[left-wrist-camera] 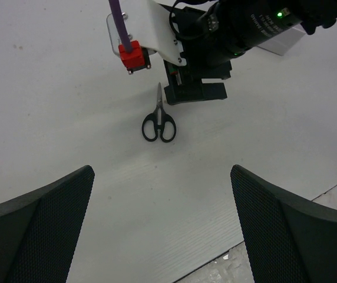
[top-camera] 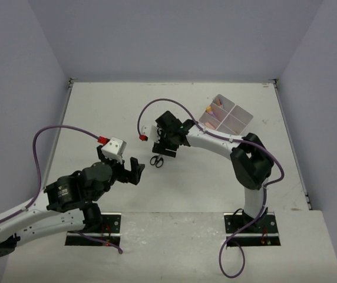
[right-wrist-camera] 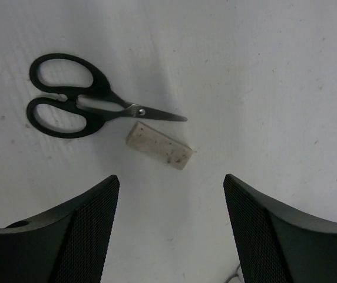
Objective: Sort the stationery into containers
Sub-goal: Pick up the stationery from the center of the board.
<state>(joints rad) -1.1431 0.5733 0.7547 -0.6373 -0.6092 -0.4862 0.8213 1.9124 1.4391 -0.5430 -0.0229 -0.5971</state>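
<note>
Right gripper (right-wrist-camera: 169, 180): fingers spread, empty — hovering above the eraser (right-wrist-camera: 159, 145).
Eraser: on the table (top-camera: 98, 118), just beside the scissors (right-wrist-camera: 98, 100).
Left gripper (left-wrist-camera: 162, 171): spread wide, empty.
Box (top-camera: 226, 114): well apart — far right.

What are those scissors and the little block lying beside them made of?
The scissors: the handles look like black moulded plastic, smooth with a slight sheen. The blades look like thin grey metal, with a bright rivet at the pivot. The little block: probably a rubber or vinyl eraser. It is matt off-white, speckled with dark smudges and has blunt corners, but the look alone cannot settle which.
</note>
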